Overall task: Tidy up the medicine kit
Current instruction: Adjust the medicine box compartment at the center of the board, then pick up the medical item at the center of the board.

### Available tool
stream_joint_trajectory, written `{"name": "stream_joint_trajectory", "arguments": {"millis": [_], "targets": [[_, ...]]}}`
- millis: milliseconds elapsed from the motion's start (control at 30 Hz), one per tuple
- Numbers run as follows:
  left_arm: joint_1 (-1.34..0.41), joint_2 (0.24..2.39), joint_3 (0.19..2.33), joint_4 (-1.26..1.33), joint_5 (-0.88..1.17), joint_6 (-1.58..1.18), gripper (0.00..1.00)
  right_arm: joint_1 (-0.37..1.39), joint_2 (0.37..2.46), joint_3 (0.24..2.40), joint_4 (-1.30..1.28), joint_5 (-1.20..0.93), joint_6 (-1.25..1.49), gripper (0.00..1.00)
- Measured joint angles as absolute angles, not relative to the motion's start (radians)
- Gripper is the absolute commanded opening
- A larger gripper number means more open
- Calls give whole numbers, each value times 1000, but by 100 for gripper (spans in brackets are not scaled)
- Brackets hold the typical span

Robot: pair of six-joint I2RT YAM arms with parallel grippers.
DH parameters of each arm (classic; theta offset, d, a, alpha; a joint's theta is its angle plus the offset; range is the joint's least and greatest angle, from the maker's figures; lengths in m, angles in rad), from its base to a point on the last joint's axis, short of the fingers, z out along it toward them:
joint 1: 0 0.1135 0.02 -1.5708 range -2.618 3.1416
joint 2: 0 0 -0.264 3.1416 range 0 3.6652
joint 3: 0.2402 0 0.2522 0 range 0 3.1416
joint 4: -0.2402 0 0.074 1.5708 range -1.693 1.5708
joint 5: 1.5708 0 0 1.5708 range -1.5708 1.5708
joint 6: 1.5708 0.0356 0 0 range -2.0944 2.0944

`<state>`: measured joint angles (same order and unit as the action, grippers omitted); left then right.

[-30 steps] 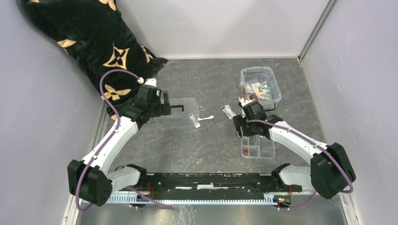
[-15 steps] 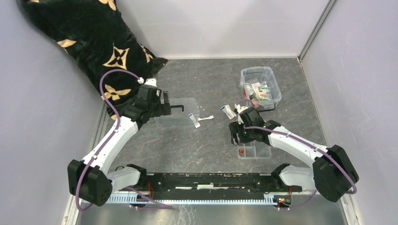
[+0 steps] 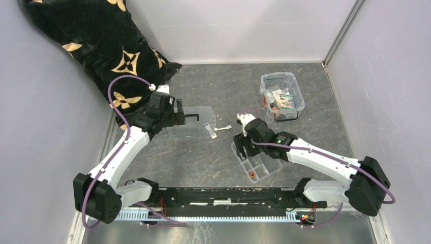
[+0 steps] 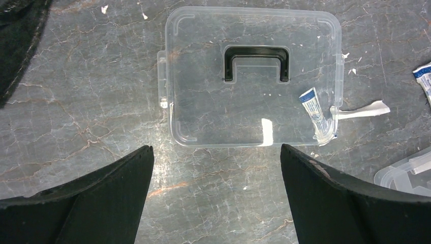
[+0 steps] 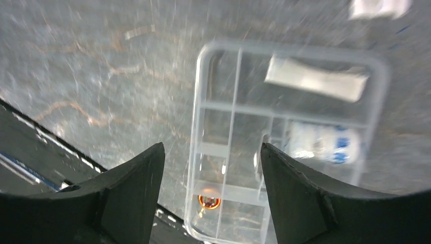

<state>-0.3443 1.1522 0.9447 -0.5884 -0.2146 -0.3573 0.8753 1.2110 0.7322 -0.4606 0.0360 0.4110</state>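
The medicine kit's clear box (image 3: 297, 89) stands open at the back right with several packets inside. Its flat clear lid (image 3: 201, 114) with a black handle (image 4: 256, 61) lies apart on the table at centre left. My left gripper (image 4: 216, 147) is open and empty, hovering at the lid's near edge (image 3: 176, 115). My right gripper (image 5: 213, 146) is open over a shallow divided tray (image 5: 199, 91), whose left wall lies between the fingers. The tray sits skewed near the front (image 3: 264, 170) and holds a white packet (image 5: 315, 79), a blue-white item (image 5: 325, 142) and a small orange piece (image 5: 209, 202).
A blue-white sachet (image 4: 314, 109) rests on the lid's right edge, with a white strip (image 4: 363, 109) beside it. A black cloth with gold flowers (image 3: 101, 40) fills the back left corner. Grey walls enclose the table on three sides.
My right gripper has moved left and toward the front, and the divided tray has slid left with it and turned askew. The left arm and the lid have not moved.
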Motion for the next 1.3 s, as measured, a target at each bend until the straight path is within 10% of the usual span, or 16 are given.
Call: {"name": "stream_joint_trajectory", "arguments": {"millis": [1300], "targets": [[-344, 958, 926, -597, -480, -358, 100, 804, 1910, 1363, -458, -105, -664, 55]]}}
